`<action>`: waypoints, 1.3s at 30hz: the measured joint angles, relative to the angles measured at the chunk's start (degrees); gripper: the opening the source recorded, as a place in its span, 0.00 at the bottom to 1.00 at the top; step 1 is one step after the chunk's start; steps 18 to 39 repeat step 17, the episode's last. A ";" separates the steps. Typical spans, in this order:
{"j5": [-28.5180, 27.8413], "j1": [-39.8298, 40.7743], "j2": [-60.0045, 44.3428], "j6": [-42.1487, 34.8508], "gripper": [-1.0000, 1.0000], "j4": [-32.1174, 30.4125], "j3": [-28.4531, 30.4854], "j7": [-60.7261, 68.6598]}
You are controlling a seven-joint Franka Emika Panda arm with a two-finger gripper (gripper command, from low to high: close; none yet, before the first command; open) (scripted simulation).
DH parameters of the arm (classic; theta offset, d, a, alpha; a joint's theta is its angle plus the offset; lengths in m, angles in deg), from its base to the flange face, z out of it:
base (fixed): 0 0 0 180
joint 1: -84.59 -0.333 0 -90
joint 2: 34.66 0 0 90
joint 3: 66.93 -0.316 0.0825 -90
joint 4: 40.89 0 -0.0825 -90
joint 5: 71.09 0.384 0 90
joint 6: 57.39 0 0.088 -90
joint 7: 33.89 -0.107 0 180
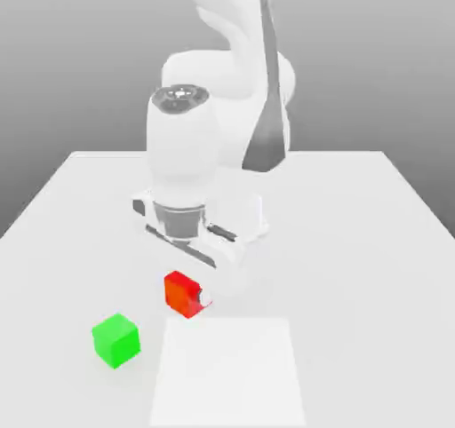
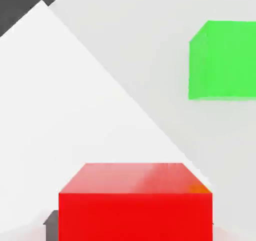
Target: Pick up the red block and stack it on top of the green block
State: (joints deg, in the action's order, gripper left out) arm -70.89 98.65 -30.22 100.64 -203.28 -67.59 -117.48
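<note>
Here, you have the claw [image 1: 190,295] clamped on the red block [image 1: 181,293], its jaws drawn in as far as the block's width lets them. In the exterior view the block sits right at the tip of the hand, directly under the wrist, with a pale finger [image 1: 204,299] pressed against the side that faces the exterior view's right. In the hand view the red block [image 2: 135,202] sits close up between the jaws, squarely centred, which suggests an even grip rather than one on a corner.

The green block [image 1: 115,339] rests on the table [image 1: 373,240], clear of the claw, off toward the exterior view's left and nearer that camera than the hand; nothing touches it. It stands apart because it is the base of the stack: you carry 1 block, and the other stays put to receive it.

A lighter square patch [image 1: 229,373] lies on the table on the near side of the claw, with neither block on it.

You can tell from these 2 views that the red block has left the surface. By my judgement the grasp and lift are made, and the carry toward the green block remains.
</note>
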 joint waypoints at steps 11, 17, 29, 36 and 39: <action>-0.33 8.07 -5.89 -0.35 0.00 6.32 4.12 -14.72; 0.84 7.96 -11.52 4.99 1.00 6.56 3.71 -13.98; 0.84 7.96 -11.52 4.99 1.00 6.56 3.71 -13.98; 0.84 7.96 -11.52 4.99 1.00 6.56 3.71 -13.98; 0.84 7.96 -11.52 4.99 1.00 6.56 3.71 -13.98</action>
